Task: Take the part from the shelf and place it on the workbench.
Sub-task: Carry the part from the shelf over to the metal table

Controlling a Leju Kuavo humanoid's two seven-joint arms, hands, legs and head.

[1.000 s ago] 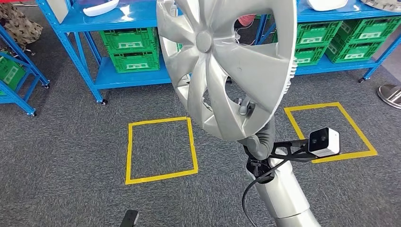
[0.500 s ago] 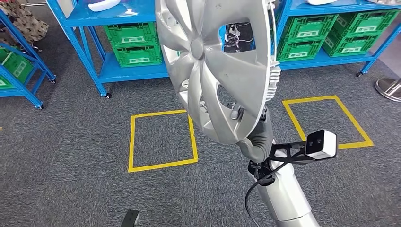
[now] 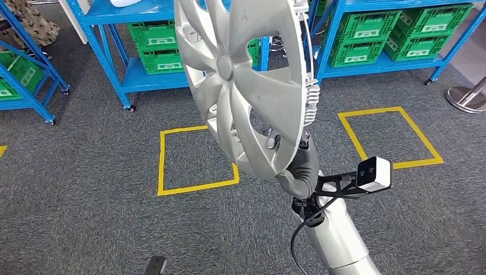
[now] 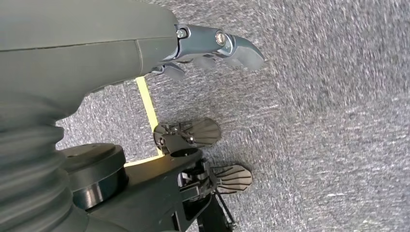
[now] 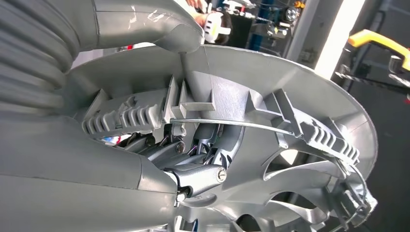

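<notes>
Fingers (image 3: 274,140) seemingly through hubcap (image 3: 246,80) opening

A plain silver finish is shown on the hubcap (image 3: 246,86). The shelving frames (image 3: 109,57) are painted blue, and the crates (image 3: 157,48) are moulded in green with pale labels. Yellow tape squares (image 3: 198,157) are marked on the speckled grey carpet (image 3: 80,189).

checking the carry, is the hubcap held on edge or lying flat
On edge. The silver hubcap stands nearly upright, tilted slightly, its spoked face toward the head camera, gripped at its lower rim by the right hand.
</notes>
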